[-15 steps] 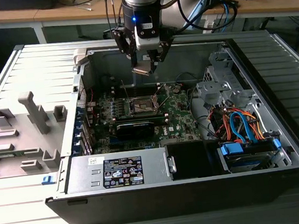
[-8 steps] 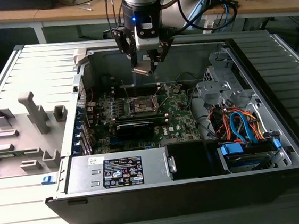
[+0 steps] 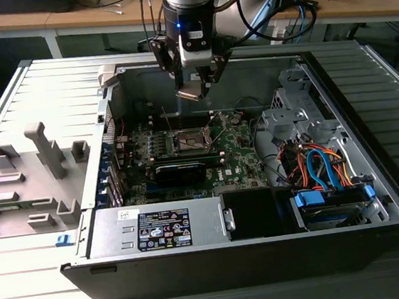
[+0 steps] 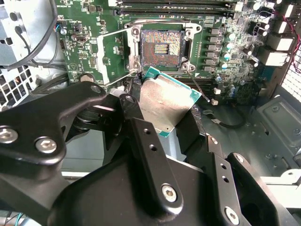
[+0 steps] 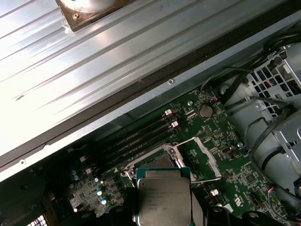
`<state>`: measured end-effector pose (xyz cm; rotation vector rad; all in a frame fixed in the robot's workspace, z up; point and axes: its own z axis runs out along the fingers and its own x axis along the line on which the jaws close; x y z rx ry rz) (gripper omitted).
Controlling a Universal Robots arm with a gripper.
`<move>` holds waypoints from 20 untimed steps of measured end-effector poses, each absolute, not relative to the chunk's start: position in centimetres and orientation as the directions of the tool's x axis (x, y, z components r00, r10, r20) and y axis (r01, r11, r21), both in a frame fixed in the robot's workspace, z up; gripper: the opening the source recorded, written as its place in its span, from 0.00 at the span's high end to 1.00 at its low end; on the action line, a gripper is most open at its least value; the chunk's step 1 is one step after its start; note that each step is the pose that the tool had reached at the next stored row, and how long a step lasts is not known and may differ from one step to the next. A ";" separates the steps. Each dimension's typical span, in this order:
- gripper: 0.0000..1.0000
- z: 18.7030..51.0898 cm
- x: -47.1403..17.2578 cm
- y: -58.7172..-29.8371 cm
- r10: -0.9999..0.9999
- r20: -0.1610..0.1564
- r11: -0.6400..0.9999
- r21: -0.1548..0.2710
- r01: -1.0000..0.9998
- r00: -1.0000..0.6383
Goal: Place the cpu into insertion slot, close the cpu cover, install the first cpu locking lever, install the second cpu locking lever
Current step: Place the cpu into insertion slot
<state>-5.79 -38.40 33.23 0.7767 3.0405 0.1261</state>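
Note:
In the exterior view my gripper (image 3: 192, 89) hangs above the open computer case, shut on the cpu (image 3: 188, 93), a flat silvery square. The chip is held tilted, well above the green board. The insertion slot (image 3: 188, 141) lies below it, a little nearer the camera. In the second wrist view the cpu (image 4: 164, 101) sits between my black fingers (image 4: 134, 106), just short of the bare insertion slot (image 4: 161, 47). The cpu cover (image 4: 100, 52) is swung open beside the socket. A thin locking lever (image 4: 197, 84) stands free. In the first wrist view the cpu (image 5: 162, 197) overlaps the insertion slot (image 5: 155, 162), beside the open cpu cover (image 5: 208, 160).
A long black card (image 3: 180, 171) lies on the board just in front of the socket. The power supply (image 3: 157, 225) and a drive bay with coloured cables (image 3: 323, 172) fill the case's front. Memory slots (image 5: 136, 139) run beside the socket. A grey fixture (image 3: 38, 173) stands at the exterior view's left.

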 end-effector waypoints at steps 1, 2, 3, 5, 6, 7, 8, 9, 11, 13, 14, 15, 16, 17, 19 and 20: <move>0.45 33.2 -5.8 -38.4 0.480 0.019 0.874 0.078 0.480 -0.877; 0.45 33.2 -5.8 -38.4 0.481 0.019 0.873 0.078 0.481 -0.877; 0.45 33.2 -5.8 -38.4 0.482 0.019 0.873 0.078 0.482 -0.876; 0.45 33.2 -5.8 -38.4 0.484 0.019 0.872 0.078 0.484 -0.875; 0.45 33.2 -5.8 -38.4 0.485 0.019 0.871 0.078 0.485 -0.874; 0.45 33.2 -5.8 -38.4 0.486 0.019 0.871 0.078 0.486 -0.874; 0.45 33.2 -5.8 -38.4 0.487 0.019 0.870 0.078 0.487 -0.873; 0.45 33.2 -5.8 -38.4 0.488 0.019 0.870 0.078 0.488 -0.873; 0.45 33.2 -5.8 -38.4 0.490 0.019 0.869 0.078 0.489 -0.872; 0.45 33.2 -5.8 -38.4 0.491 0.019 0.868 0.078 0.491 -0.871; 0.45 33.2 -5.8 -38.4 0.492 0.019 0.867 0.078 0.492 -0.870; 0.45 33.2 -5.8 -38.4 0.493 0.019 0.867 0.078 0.493 -0.870; 0.45 33.2 -5.8 -38.4 0.494 0.019 0.866 0.078 0.494 -0.869; 0.45 33.2 -5.8 -38.4 0.495 0.019 0.866 0.078 0.495 -0.869; 0.45 33.2 -5.8 -38.4 0.496 0.019 0.865 0.078 0.496 -0.868; 0.45 33.2 -5.8 -38.4 0.497 0.019 0.864 0.078 0.497 -0.867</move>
